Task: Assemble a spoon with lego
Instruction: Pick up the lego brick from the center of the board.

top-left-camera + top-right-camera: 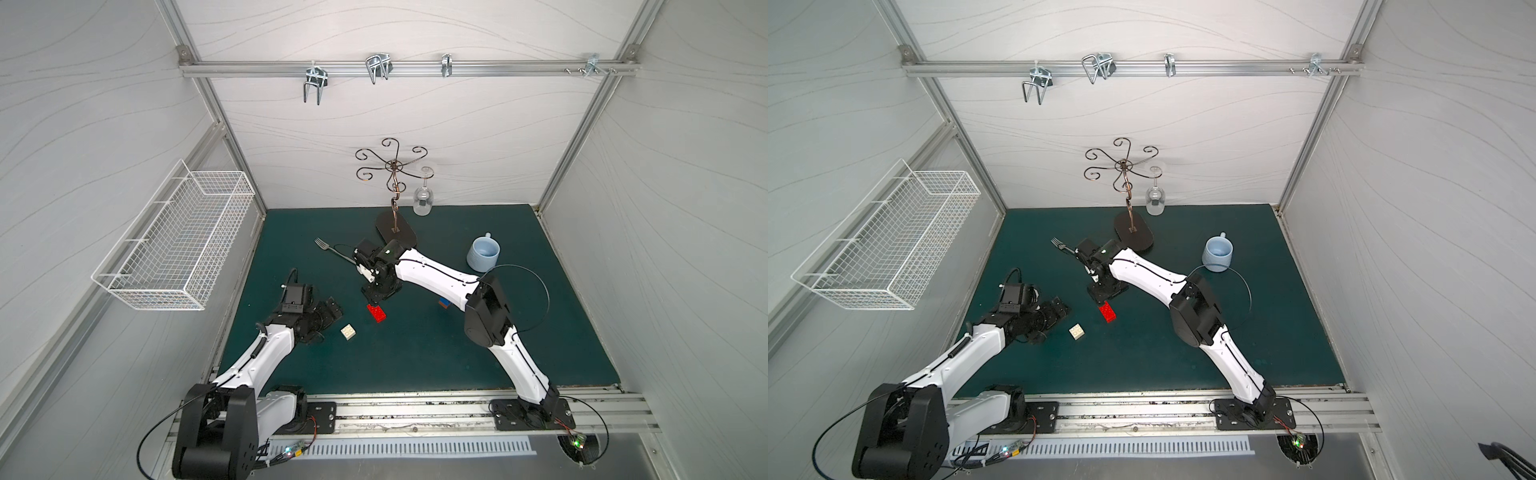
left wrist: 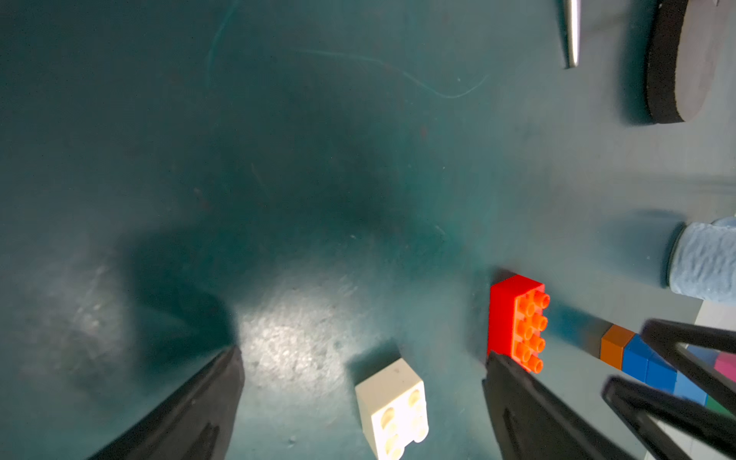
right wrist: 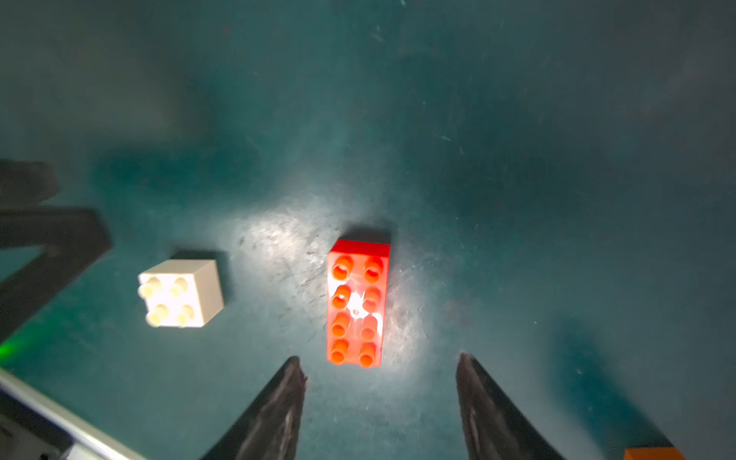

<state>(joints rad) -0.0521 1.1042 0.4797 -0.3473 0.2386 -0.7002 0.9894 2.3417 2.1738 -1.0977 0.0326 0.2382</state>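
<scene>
Right wrist view is showing the right hand (image 3: 379,356) hovering part-open, empty; it is probably needing centring astride the red brick (image 3: 355,302).

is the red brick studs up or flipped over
Studs up: the red brick lies flat on the mat, all eight studs showing on its top face.

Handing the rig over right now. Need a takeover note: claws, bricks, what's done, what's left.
Claws: left claw open, empty, low beside the white brick. Right claw open, empty, poised over one end of the red brick, no grip.
Bricks: red and white lie loose and apart, studs up, on the mat. The part-built spoon lies under the right arm.
Done: orange-and-blue stem joined; head mostly hidden.
Left: probably fit red and white.
</scene>
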